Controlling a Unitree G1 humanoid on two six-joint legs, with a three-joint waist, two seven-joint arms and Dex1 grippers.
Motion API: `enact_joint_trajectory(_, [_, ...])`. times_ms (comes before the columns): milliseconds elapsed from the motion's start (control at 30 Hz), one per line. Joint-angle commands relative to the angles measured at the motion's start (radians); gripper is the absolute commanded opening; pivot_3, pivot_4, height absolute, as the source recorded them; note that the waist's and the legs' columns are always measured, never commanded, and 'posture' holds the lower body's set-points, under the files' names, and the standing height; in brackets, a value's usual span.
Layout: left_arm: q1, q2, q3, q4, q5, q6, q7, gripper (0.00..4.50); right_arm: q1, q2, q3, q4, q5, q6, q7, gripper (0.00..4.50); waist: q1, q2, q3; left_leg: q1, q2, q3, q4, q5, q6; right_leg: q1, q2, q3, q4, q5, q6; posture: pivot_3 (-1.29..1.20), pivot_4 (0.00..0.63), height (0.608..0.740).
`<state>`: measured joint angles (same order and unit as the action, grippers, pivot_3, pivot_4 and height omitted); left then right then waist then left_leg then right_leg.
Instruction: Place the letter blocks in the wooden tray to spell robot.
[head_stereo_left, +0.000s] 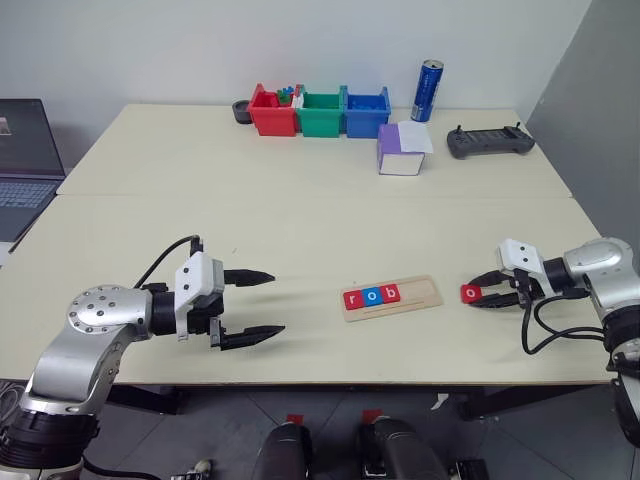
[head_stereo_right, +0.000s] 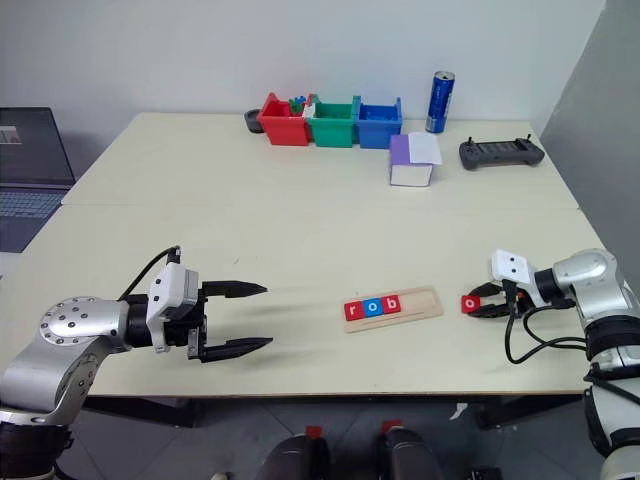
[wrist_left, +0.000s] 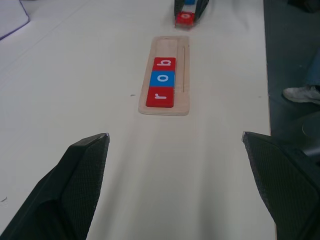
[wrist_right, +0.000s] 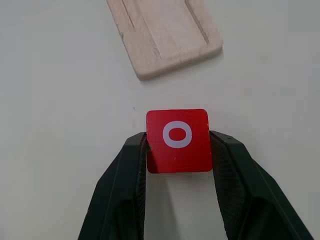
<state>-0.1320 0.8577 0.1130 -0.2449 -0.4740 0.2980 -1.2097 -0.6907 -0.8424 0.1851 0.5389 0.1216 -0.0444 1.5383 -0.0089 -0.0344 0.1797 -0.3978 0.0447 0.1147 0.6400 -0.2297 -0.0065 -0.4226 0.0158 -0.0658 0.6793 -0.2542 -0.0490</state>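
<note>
The wooden tray lies near the table's front edge. Three letter blocks sit in its left part: red r, blue o, red b. To the right of the tray my right gripper is shut on a red o block, held by two opposite edges just above the table. In the right wrist view the tray's bare end lies just beyond the block. My left gripper hangs open well to the left of the tray, holding nothing.
At the back stand red, green and blue bins, a blue can, a purple-and-white box and a black controller. A laptop sits at far left.
</note>
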Motion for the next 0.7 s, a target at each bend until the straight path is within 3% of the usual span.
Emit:
enact_joint_trajectory(33, [-0.002, 0.021, 0.047, -0.047, -0.030, 0.007, 0.004, 4.50, 0.004, 0.017, 0.027, -0.293, 0.092, 0.150, 0.068, 1.46, -0.001, 0.000, 0.000, 0.000, 0.001, 0.000, 0.000, 0.000, 0.000, 0.000, 0.000, 0.000, 0.000, 0.000, 0.000, 0.00, 0.150, 0.740])
enact_joint_trajectory(100, [0.007, 0.015, 0.049, -0.053, -0.027, 0.007, 0.018, 4.50, -0.010, 0.072, 0.083, -0.297, 0.046, 0.134, 0.036, 1.46, 0.003, 0.000, 0.000, 0.001, 0.001, -0.002, 0.000, 0.000, 0.000, 0.001, 0.001, -0.002, 0.001, 0.000, 0.000, 0.00, 0.150, 0.740])
enact_joint_trajectory(233, [0.027, 0.006, 0.041, -0.072, -0.028, 0.008, 0.033, 4.50, -0.099, 0.151, 0.153, -0.108, -0.054, 0.033, 0.006, 1.46, 0.005, -0.001, 0.000, -0.001, 0.001, -0.001, 0.002, 0.000, 0.000, 0.000, 0.000, -0.002, 0.000, 0.000, 0.000, 0.00, 0.150, 0.740])
enact_joint_trajectory(700, [0.060, 0.005, 0.068, -0.097, -0.040, 0.017, 0.056, 4.50, -0.203, 0.225, 0.180, 0.152, -0.131, -0.118, 0.012, 1.46, 0.006, 0.000, 0.000, -0.001, 0.000, -0.001, 0.003, 0.000, 0.000, 0.000, 0.000, -0.002, 0.000, 0.000, -0.001, 0.00, 0.150, 0.740])
